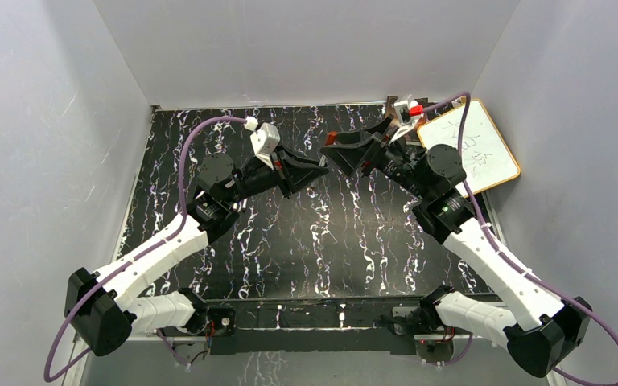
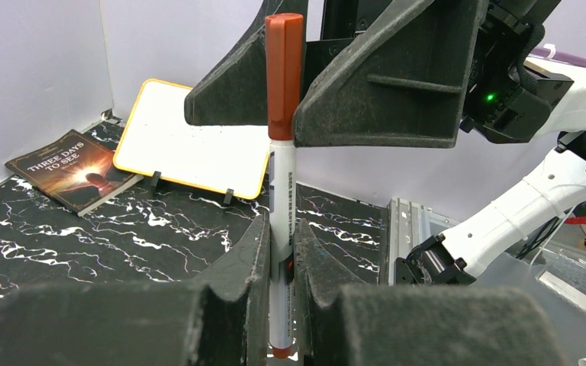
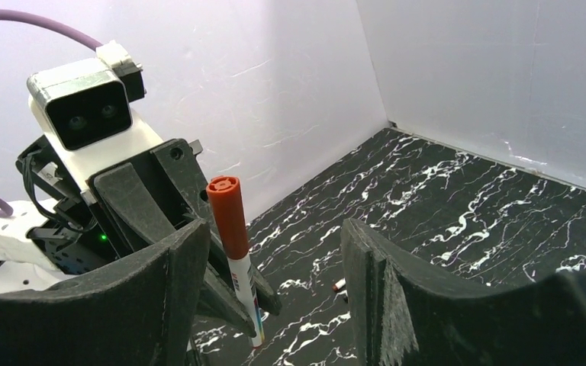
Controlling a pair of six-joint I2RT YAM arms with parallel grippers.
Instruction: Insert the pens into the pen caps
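My left gripper is shut on the lower barrel of a white pen and holds it upright above the table. A reddish-brown cap sits on the pen's top end. My right gripper is open, its fingers standing on either side of the capped end; the cap is close to its left finger. In the top view both grippers meet at the back middle, left and right. A small white and reddish piece lies on the table, partly hidden by my right finger.
A yellow-framed whiteboard lies at the back right, and it also shows in the left wrist view. A dark book lies beside it by the back wall. Grey walls close in the black marbled table.
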